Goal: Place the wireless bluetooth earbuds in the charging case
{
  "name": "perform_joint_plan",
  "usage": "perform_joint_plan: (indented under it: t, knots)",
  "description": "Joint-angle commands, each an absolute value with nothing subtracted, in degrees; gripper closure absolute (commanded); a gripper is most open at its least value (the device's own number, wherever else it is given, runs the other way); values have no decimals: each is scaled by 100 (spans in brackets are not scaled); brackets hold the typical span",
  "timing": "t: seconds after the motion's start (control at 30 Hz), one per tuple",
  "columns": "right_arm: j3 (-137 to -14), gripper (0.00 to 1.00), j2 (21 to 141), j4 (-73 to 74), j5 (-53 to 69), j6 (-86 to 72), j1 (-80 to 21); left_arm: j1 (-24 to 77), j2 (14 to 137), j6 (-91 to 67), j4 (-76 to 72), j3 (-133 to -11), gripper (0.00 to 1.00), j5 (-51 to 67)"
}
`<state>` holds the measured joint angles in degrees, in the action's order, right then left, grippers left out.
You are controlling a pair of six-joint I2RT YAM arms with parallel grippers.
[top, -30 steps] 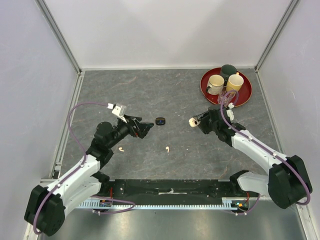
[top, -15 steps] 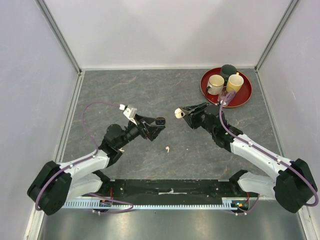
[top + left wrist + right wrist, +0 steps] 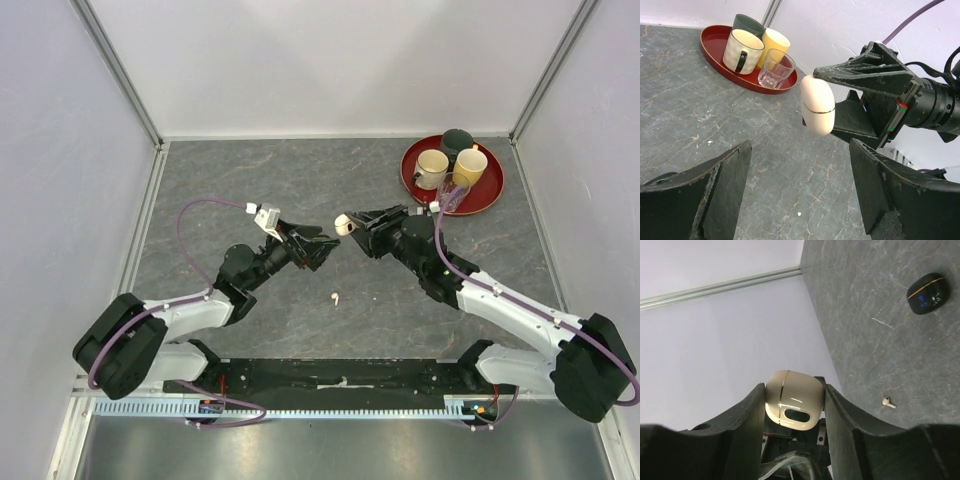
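My right gripper [image 3: 352, 222] is shut on a closed cream charging case [image 3: 342, 225] and holds it in the air above the table's middle. In the right wrist view the cream case [image 3: 792, 400] is pinched between both fingers of that gripper [image 3: 790, 386]. My left gripper [image 3: 325, 247] faces it from the left. It is open with nothing between its fingers, and in its wrist view the cream case [image 3: 817, 105] hangs just beyond them. One white earbud [image 3: 335, 297] lies on the table below; another shows in the right wrist view, earbud [image 3: 888, 402]. A shut black case [image 3: 927, 293] lies on the table.
A red tray [image 3: 490, 192] at the back right carries a cream mug [image 3: 432, 166], a yellow mug [image 3: 470, 165], a dark cup [image 3: 457, 140] and a clear glass [image 3: 452, 196]. White walls enclose the grey table on three sides.
Both arms have swung in toward the table's middle. The right one carried the cream case leftward. The left gripper advanced over the black case's spot, and its fingers have narrowed a little.
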<state>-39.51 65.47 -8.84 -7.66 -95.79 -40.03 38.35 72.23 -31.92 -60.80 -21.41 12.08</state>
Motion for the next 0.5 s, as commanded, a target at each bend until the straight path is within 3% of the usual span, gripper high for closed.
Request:
perform_joint_plan:
  t: [0.0, 0.47]
  knots:
    - [-3999, 100, 6627, -1459, -633, -9826, -4043, 3885, 7418, -3436, -6785, -2303, 16, 1019]
    - [-3964, 100, 6645, -1450, -633, -9817, -4149, 4034, 7822, -3507, -6987, -2557, 25, 835]
